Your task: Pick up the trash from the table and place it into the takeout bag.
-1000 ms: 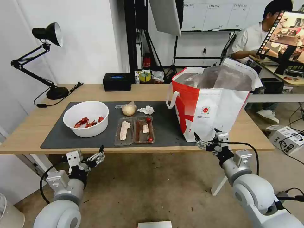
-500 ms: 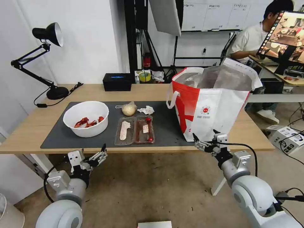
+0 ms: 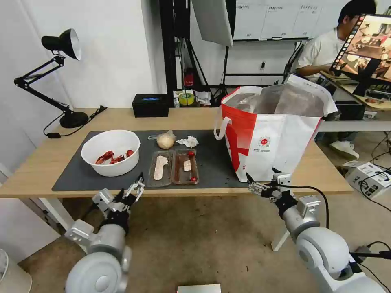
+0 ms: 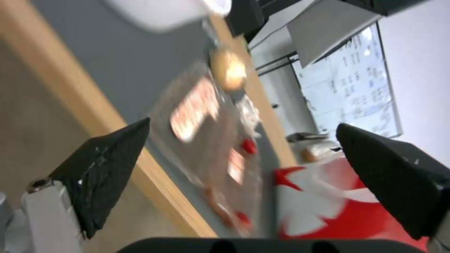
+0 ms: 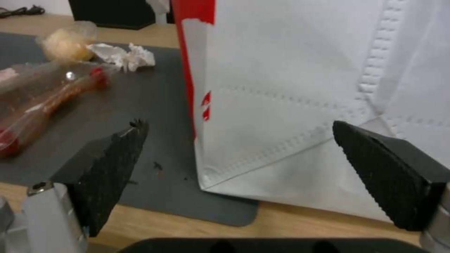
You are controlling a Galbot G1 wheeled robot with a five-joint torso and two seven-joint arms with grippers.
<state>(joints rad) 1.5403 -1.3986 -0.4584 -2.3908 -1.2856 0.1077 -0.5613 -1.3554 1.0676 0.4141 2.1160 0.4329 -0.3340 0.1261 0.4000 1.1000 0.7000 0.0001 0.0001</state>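
On the dark mat [image 3: 211, 162] of the table [image 3: 36, 162] sits the trash. There is a white bowl [image 3: 110, 152] with red shell scraps, a clear two-part tray [image 3: 173, 167], a bagged bun [image 3: 165, 140] and a crumpled tissue [image 3: 187, 141]. The takeout bag [image 3: 273, 134] stands open at the mat's right end. My left gripper [image 3: 136, 184] is open, a little higher than the table's front edge and in front of the tray [image 4: 206, 133]. My right gripper [image 3: 260, 178] is open at the bag's lower front corner [image 5: 290, 88], holding nothing.
A black desk lamp [image 3: 61, 44] stands at the table's back left, and a black box [image 3: 150, 105] at the back edge. A person sits at another desk behind the bag. A white box [image 3: 368, 177] and cables lie on the floor to the right.
My left gripper rose and swung right, toward the table edge below the tray. My right gripper edged slightly left. The things on the table stayed put.
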